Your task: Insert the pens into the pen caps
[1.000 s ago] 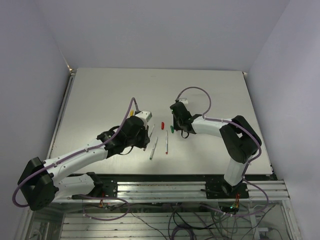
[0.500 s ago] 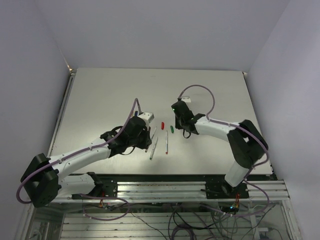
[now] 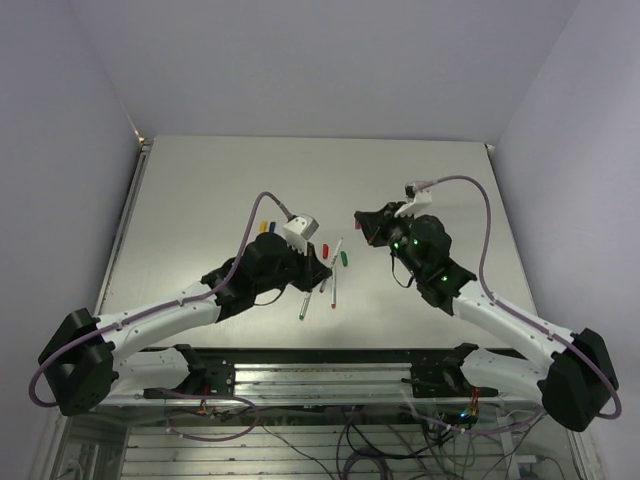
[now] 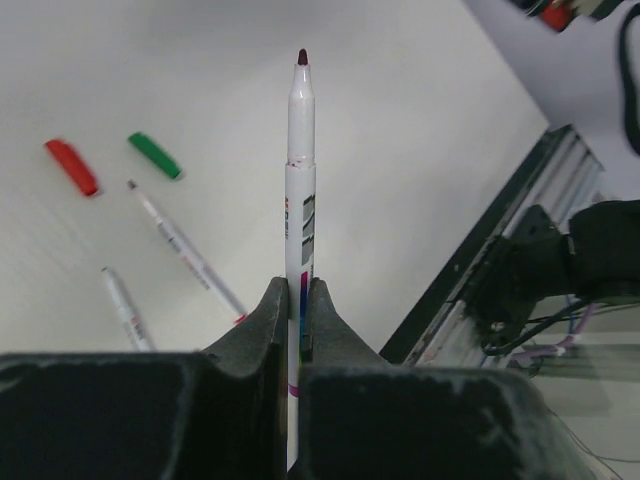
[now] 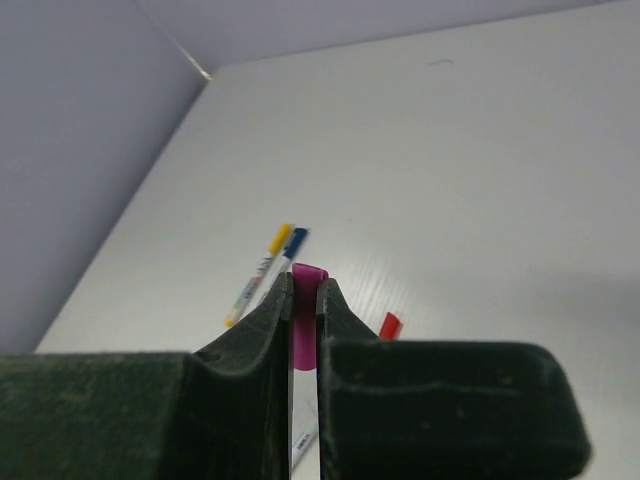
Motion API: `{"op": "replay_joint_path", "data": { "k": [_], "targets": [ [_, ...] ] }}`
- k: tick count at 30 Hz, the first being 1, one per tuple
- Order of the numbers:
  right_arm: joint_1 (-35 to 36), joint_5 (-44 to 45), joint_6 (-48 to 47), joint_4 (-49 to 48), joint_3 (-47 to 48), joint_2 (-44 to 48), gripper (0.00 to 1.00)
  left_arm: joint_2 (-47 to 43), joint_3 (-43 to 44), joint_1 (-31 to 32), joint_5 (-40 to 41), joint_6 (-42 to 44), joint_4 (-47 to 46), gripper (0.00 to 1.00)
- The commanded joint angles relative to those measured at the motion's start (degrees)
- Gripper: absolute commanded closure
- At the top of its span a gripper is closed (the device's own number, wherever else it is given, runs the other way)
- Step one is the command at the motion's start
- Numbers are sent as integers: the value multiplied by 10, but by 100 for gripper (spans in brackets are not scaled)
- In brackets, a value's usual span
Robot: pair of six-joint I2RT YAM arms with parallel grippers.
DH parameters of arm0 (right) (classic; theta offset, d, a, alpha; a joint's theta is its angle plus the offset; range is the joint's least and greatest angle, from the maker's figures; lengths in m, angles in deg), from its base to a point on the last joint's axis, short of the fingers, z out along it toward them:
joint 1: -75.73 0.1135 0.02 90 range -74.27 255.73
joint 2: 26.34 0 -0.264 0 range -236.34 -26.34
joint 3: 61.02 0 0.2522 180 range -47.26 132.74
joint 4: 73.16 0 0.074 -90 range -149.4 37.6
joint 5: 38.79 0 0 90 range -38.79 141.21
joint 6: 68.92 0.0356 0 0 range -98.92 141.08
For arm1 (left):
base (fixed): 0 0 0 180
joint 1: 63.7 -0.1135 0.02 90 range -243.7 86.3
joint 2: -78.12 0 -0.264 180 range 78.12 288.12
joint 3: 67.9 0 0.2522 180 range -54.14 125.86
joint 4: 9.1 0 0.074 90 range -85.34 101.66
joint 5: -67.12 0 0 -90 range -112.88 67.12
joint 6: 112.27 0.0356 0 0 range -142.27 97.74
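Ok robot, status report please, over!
Left gripper shut on pen, tip bare. Right gripper shut on purple cap. Pen and cap apart, not joined yet. Nothing seen between them.

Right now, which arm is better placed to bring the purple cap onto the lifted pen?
Right, I think: the right gripper is shut on the purple cap, while the left gripper holds the pen, bare tip out.

Both arms lifted, angled inward; left tool (image 4: 297, 300) and right tool (image 5: 303, 290) clamped tight.
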Motion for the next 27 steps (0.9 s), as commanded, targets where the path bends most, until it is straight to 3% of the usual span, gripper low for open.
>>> {"op": "replay_joint_path", "data": {
  "k": [1, 12, 27],
  "targets": [
    [-1, -52, 25, -117, -48, 46, 100, -12, -21, 24, -21, -15, -133, 93],
    [-1, -77, 69, -273, -125, 92, 100, -21, -15, 58, 22, -11, -155, 93],
    [-1, -95, 93, -329, -151, 98, 100, -21, -15, 69, 56, -15, -171, 93]
  ]
}}
